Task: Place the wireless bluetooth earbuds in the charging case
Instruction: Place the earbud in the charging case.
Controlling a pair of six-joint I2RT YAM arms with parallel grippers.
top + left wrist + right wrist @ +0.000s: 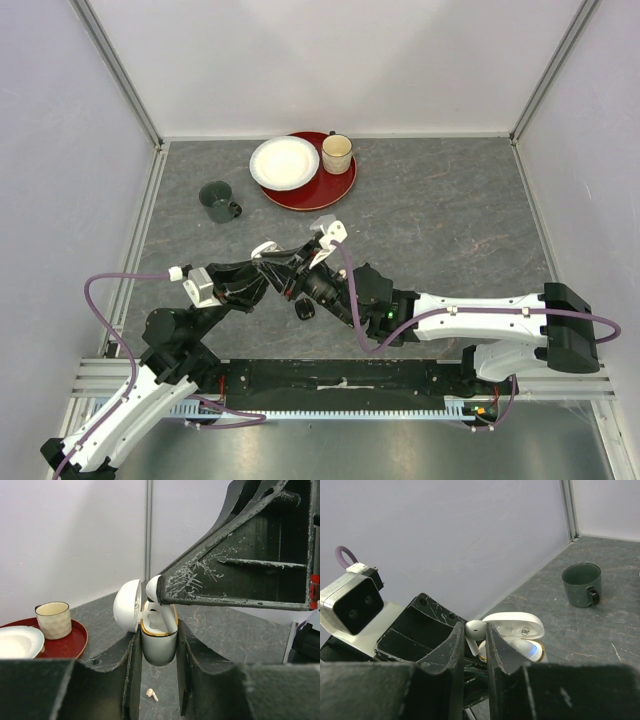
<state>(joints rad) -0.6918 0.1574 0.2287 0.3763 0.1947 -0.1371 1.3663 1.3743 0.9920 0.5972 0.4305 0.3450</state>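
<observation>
My left gripper is shut on a white charging case with a gold rim, held upright above the table. Its lid is swung open to the left. My right gripper is shut on the head of a white earbud. That earbud is over the case mouth with its stem reaching down into the cavity. A second white earbud lies on the table below the case. In the top view both grippers meet at the table's middle, left gripper and right gripper.
A red tray at the back holds a white plate and a beige cup. A dark green mug stands left of it. A small black object lies on the table just under the right gripper.
</observation>
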